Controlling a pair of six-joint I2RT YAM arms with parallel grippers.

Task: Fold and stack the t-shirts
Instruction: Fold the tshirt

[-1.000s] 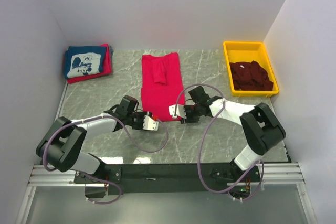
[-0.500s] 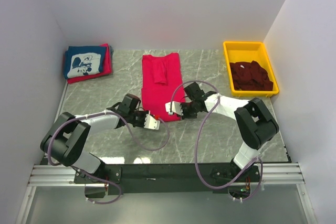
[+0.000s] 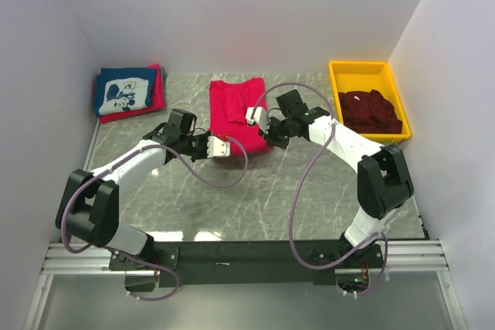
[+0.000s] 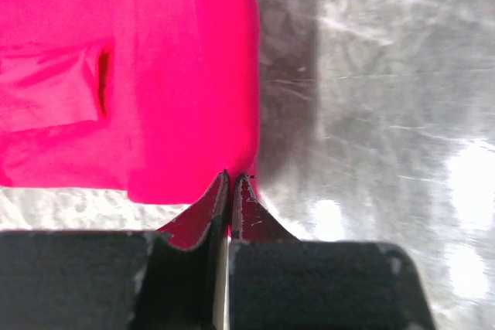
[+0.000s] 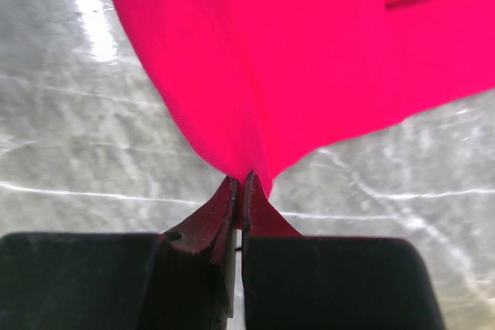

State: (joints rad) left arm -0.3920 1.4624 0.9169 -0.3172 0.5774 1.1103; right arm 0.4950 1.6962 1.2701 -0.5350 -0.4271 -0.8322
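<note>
Top external view, widest first: on the grey marbled bench point(image 3: 193, 206), work partly done. At the far left corner, a finished stack: folded navy blue t-shirt with white print point(image 3: 124, 90) lying on a folded red t-shirt point(image 3: 158, 96). At the far right, a yellow plastic bin point(image 3: 360, 66) holding crumpled dark maroon t-shirts point(image 3: 371, 112), not yet folded. Between them, at the far middle, a plain bright red t-shirt point(image 3: 232, 106), sleeves tucked in, narrowed to a strip. By judgement mid-fold, with the hem-to-collar fold and the stacking left to do. Both arms stretched forward and turned inward over its near end. From the wrist cameras: left end effector point(image 4: 232, 187) pinched tight on the near left hem corner. Right end effector point(image 5: 241, 183) clamped likewise on the near right corner, cloth drawn up into a peak.
</note>
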